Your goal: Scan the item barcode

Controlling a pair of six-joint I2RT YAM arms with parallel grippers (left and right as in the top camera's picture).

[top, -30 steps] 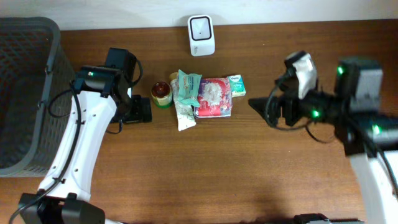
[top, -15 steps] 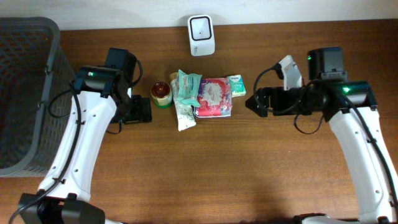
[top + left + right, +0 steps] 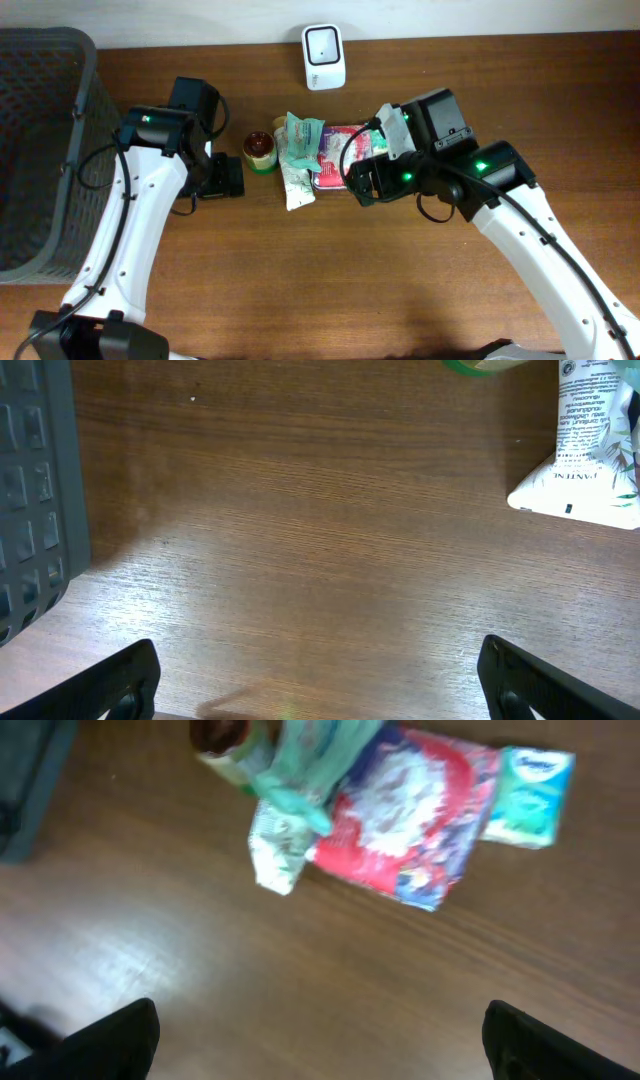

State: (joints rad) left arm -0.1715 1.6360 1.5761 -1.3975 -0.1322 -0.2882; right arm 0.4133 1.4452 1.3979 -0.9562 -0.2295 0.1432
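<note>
Wooden tabletop (image 3: 400,290). Spread right hand (image 3: 320,1040) short of red packet (image 3: 400,835) at 12 o'clock; spread left hand (image 3: 320,675) idle. Risk: snagging adjoining white sachet (image 3: 280,850), dragging both.

The right gripper (image 3: 360,182) is no longer out at the far right side of the table (image 3: 330,290); it now hangs over the wood just short of the red packet (image 3: 405,825), which lies ahead of its fingertips. The small green packet (image 3: 530,785) sits ahead to one side, and overhead the arm (image 3: 520,230) now partly hides it.
</note>
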